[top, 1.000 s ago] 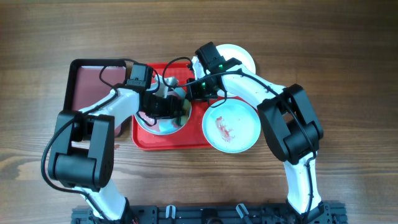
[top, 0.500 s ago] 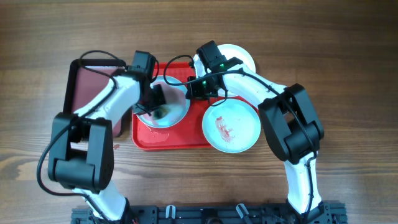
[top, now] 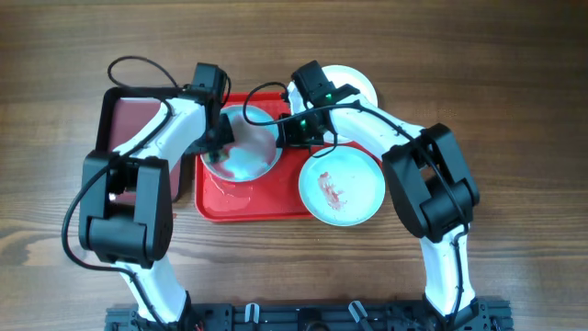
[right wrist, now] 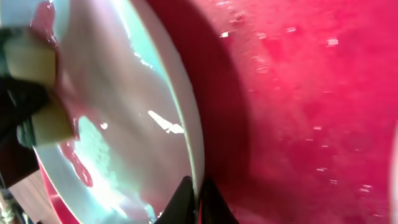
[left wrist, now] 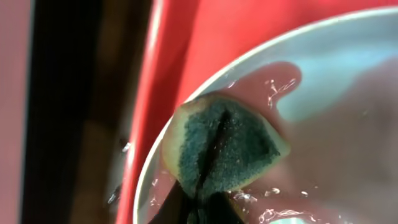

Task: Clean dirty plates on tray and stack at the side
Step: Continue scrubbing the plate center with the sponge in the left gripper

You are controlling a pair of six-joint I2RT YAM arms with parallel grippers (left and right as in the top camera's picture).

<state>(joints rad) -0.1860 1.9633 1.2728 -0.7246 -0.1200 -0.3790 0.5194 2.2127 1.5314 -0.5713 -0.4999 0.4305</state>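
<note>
Sliding outward now, the left gripper (top: 220, 143) has carried the sponge (left wrist: 221, 147) from the middle of the blue plate (top: 246, 152) to its left rim, and the forearm has swung up toward the far side. It is pinched tight on that sponge, the yellow side folded against the wet surface, pressing, I'd say, to work the smears off near the edge.

The right gripper (right wrist: 196, 198) is clamped on the opposite rim, a finger on each face. It props the plate at a tilt above the red tray (top: 253, 200), probably so it cannot skate under the scrubbing and so drips land in the tray.

A second blue plate (top: 342, 187), red sauce in its centre, sits at the tray's right edge, mostly over the tray. A white plate (top: 356, 81) lies beyond the tray's far corner, largely hidden behind the right arm, so its condition is anyone's guess.

The left fingers barely show in their own camera, just dark shapes at the bottom. Whatever sauce lies under the sponge can't be seen.
</note>
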